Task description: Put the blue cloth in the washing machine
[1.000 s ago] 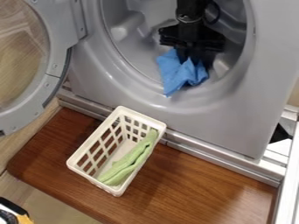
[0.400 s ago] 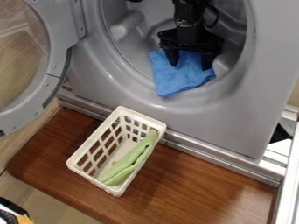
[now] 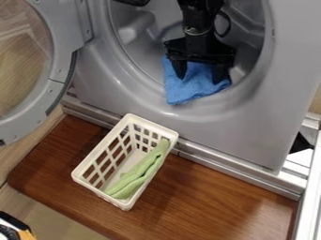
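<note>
Brown wood makes the surface of the table, and its grain is well visible. Behind it stands the grey washing machine, with a metal rail along its foot. In the camera view, the door is open and swung out at the left side; through its round glass one sees a pale, wood-like surface. At the bottom left there is a pale floor, and in the corner an object in black, white and yellow, cut by the edge.

The arm comes from the top edge, in front of the round opening of the machine. Its black gripper hangs downward over the blue cloth. The two fingers are apart, with blue fabric visible between them, and one finger is near each side of the cloth. Whether their tips touch the fabric, I cannot tell.

The blue cloth lies in the lower part of the opening, a little rumpled, and its lower corner comes over the inner edge toward the front.

On the table, close to the machine, the white basket is placed at a slant. Inside it lies a green cloth, folded long and narrow, along the right wall.
</note>
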Robot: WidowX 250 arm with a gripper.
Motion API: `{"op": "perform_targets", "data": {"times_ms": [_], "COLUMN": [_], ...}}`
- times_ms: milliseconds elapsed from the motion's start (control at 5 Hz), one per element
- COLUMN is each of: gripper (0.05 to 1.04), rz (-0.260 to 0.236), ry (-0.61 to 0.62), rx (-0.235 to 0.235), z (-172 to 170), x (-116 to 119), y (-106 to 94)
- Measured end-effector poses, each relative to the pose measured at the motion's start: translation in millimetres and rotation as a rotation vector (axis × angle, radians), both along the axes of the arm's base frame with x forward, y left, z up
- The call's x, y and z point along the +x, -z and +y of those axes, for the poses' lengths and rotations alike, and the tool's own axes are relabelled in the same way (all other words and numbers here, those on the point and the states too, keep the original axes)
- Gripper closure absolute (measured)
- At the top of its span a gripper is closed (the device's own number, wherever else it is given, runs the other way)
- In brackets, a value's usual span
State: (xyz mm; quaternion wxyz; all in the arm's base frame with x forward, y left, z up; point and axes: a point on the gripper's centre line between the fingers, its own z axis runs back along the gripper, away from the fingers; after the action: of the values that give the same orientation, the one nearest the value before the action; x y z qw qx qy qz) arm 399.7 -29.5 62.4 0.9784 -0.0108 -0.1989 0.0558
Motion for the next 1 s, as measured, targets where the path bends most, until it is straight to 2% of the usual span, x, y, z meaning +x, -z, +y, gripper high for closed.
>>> {"op": "perform_targets", "data": {"times_ms": [200, 400, 600, 800, 1000], "gripper": [0.084, 0.084, 0.084, 0.084, 0.084], "rz": [-0.035, -0.041, -0.025, 0.03, 0.089], "ry": [0.03, 0.036, 0.047, 0.062, 0.087], "rx": [0.0, 0.011, 0.02, 0.013, 0.005], "z": [-6.4, -9.9, -17.2, -29.5, -39.3], "x": [-11.7, -28.4, -46.4, -69.5, -102.1], "y": [-15.5, -25.5, -37.5, -46.4, -51.9]}}
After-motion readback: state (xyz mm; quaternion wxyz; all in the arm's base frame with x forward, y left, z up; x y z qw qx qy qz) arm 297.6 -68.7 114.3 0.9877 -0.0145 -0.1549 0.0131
